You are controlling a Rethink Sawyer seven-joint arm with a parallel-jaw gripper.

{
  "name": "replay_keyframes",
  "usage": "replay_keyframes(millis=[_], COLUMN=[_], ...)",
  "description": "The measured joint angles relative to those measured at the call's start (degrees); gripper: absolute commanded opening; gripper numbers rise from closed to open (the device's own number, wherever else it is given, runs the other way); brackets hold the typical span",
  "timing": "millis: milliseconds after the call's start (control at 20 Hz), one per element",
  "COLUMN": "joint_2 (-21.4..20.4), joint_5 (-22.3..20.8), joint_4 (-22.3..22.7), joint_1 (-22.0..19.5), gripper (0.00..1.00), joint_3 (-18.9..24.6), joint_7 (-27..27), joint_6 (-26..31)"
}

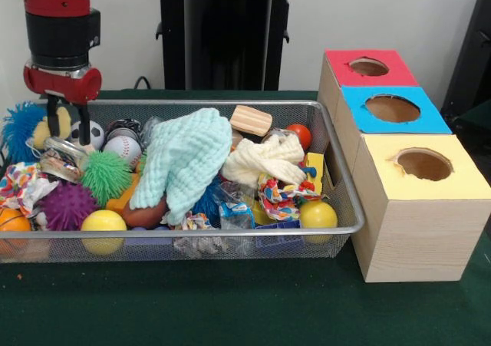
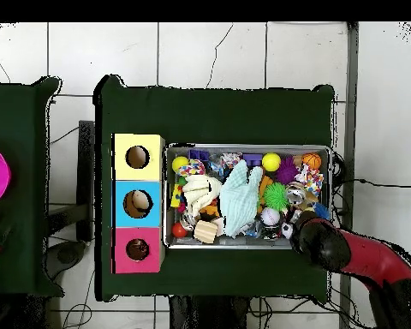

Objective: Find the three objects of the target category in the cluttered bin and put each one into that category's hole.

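My end effector [image 1: 68,126] hangs with fingers apart over the bin's [image 1: 341,185] far corner, soccer ball [image 1: 94,133] just beside it, holes across the bin.

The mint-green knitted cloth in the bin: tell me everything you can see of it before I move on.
The mint-green knitted cloth is a soft, ribbed, waffle-textured piece, crumpled and draped over the middle of the wire mesh bin. It lies on top of the pile, running from the bin's far side down toward the near side in the front view. Its lower edge covers part of a brown ball; one side lies against the cream knitted cloth, the other beside the green spiky ball. The end effector is off at the bin's end, not touching it.
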Motion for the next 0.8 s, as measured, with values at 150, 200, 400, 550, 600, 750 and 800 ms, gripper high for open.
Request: replay_keyframes(millis=[150, 200, 400, 550, 600, 750, 800], joint_2=[-0.24, -0.15, -0.24, -1.3, -2.07, -3.92, -4.64], joint_5=[-0.04, -0.45, -1.1, -1.1, -1.07, -1.08, -1.08], joint_4=[0.03, 0.05, 0.07, 0.25, 0.34, 0.38, 0.38], joint_1=[-0.08, 0.15, 1.01, 1.83, 2.2, 2.91, 3.18], gripper=[1.0, 1.0, 1.0, 1.0, 1.0, 1.0, 1.0], joint_3=[0.42, 0.43, 0.43, 0.42, 0.42, 0.41, 0.41], joint_7=[0.0, 0.0, 0.0, 0.0, 0.0, 0.0, 0.0], joint_6=[-0.01, 0.0, 0.04, 0.72, 1.31, 2.74, 3.29])
